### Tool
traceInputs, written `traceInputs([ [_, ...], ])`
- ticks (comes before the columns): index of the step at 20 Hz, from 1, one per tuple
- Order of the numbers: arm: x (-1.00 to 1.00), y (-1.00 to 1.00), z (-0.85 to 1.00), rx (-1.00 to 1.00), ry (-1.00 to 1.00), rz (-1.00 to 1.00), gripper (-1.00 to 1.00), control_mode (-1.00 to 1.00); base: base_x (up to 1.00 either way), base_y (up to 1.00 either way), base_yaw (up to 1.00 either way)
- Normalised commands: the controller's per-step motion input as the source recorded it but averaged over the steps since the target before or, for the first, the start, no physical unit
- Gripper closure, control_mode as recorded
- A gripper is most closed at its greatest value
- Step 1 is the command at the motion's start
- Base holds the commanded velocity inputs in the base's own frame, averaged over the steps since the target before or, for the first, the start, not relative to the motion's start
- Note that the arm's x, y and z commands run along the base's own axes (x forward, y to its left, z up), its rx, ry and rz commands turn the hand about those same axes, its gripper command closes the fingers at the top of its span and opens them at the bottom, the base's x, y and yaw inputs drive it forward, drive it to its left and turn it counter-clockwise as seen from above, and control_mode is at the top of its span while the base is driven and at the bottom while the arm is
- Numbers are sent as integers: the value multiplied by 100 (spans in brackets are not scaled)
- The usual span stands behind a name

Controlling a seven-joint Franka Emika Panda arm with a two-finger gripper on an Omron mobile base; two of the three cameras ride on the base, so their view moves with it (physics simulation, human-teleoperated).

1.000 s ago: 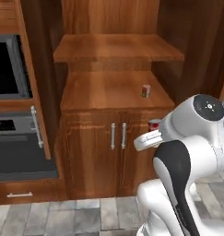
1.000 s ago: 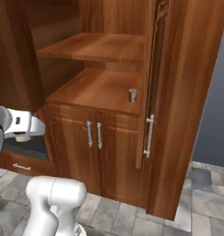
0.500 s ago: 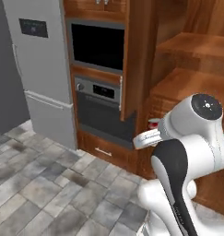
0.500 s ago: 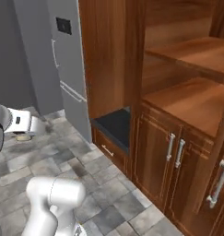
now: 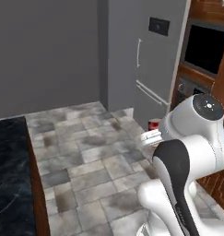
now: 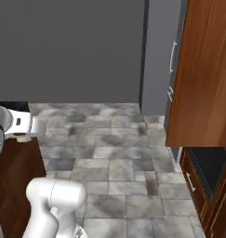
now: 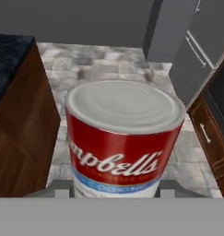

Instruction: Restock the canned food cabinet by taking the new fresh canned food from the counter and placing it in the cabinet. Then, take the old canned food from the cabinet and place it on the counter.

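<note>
Jaws: our jaws (image 7: 117,193) were closed on the can (image 7: 125,138), which stood upright between them.
Can: red band, pale top, a light lower part; we judged it the old one.
Progress: we judged the second half under way; setting it on the desk (image 5: 9,175) remained.
Views: the hand view showed the label; the left base view showed a red bit of the can beside the arm.

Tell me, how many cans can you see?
1. A red-and-white can with a pale top sits upright in the gripper, held above the tiled floor. The left base view shows a red bit beside the arm. Others may be hidden.
</note>
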Motion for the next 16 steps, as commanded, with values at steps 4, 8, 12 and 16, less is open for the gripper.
traceInputs([
  [4,0,0,0,0,0,0,100,100,63,0,85],
  [8,0,0,0,0,0,0,100,100,73,0,79],
  [12,0,0,0,0,0,0,100,100,50,0,84],
  [16,0,0,0,0,0,0,100,100,26,4,87],
])
